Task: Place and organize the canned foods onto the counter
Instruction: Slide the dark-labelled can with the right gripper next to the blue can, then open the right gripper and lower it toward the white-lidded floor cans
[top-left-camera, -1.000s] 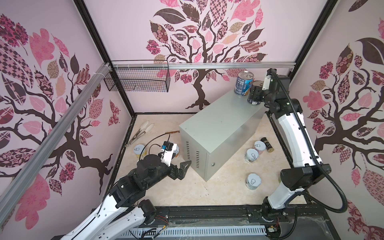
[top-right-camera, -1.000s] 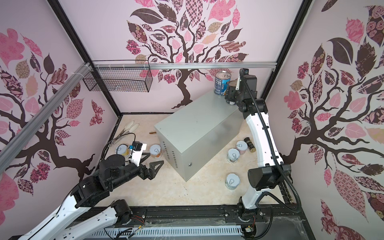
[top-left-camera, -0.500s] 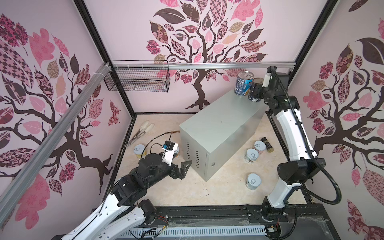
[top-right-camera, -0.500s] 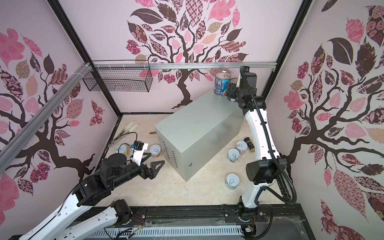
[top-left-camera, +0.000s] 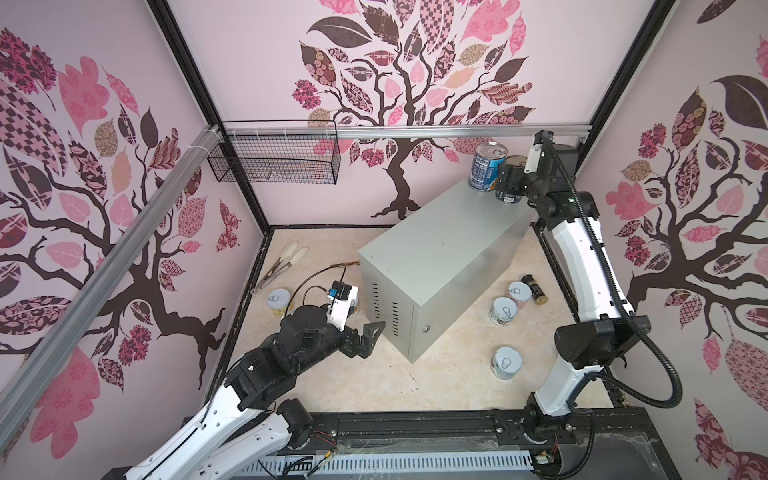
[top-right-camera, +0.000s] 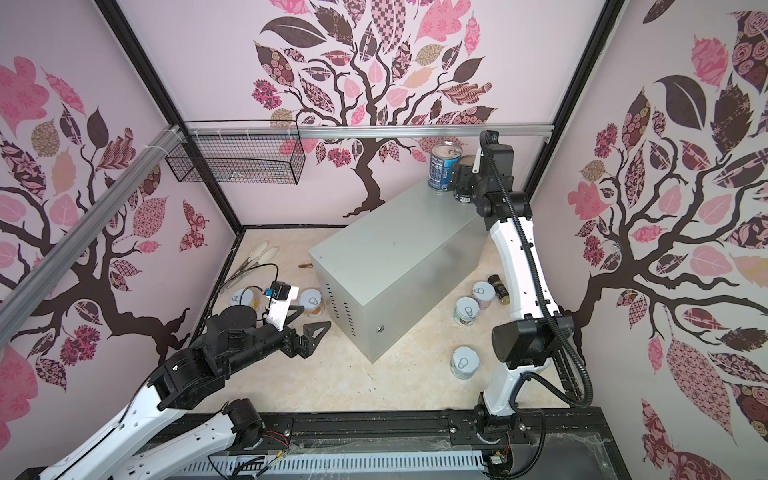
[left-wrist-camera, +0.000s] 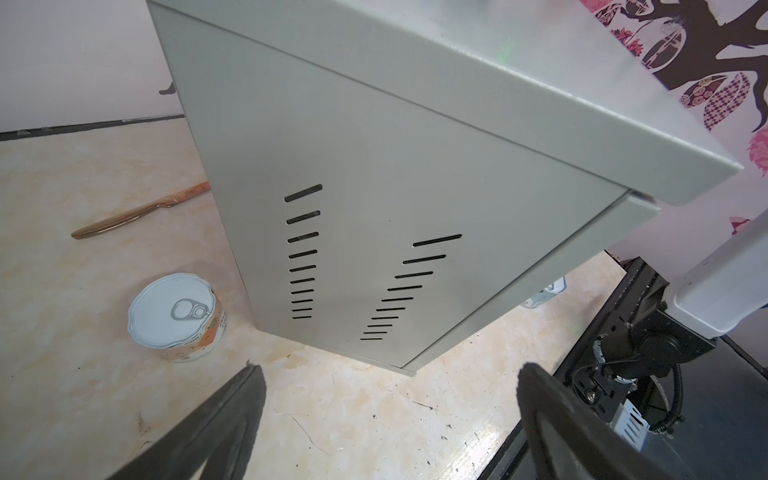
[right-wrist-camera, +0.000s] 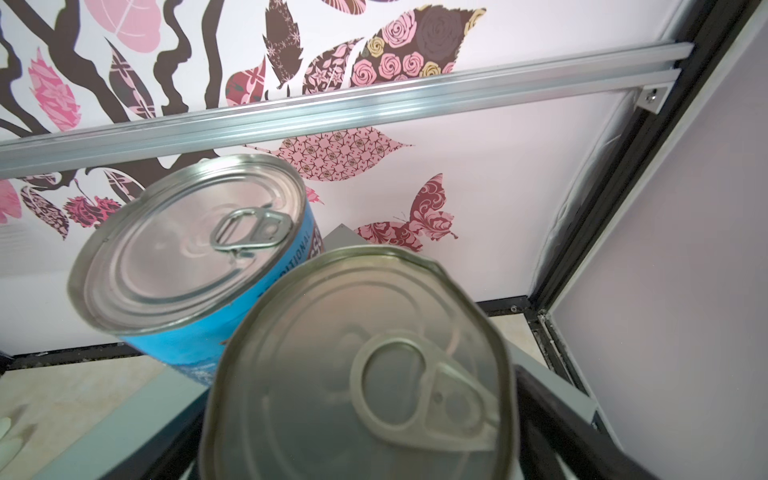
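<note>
- Lower left of both top views: left gripper (top-right-camera: 315, 316), jaws spread, near counter (top-left-camera: 440, 249) vented end.
- Upper right, counter's far corner: blue can (top-left-camera: 485, 168) upright.
- Just right: right gripper (top-left-camera: 508, 185) around second can (top-left-camera: 510, 197); clamped or slack, cannot tell.

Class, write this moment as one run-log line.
left claw open, beside cabinet | right claw around dark can on cabinet, grip unclear | blue can beside it | short cans on floor

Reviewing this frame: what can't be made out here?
- Second tall can: both top views, mostly hidden by right end effector; label unreadable.
- Right wrist view: that can fills the frame; its label out of sight.
- Left wrist view: short can cut off behind the counter.
</note>
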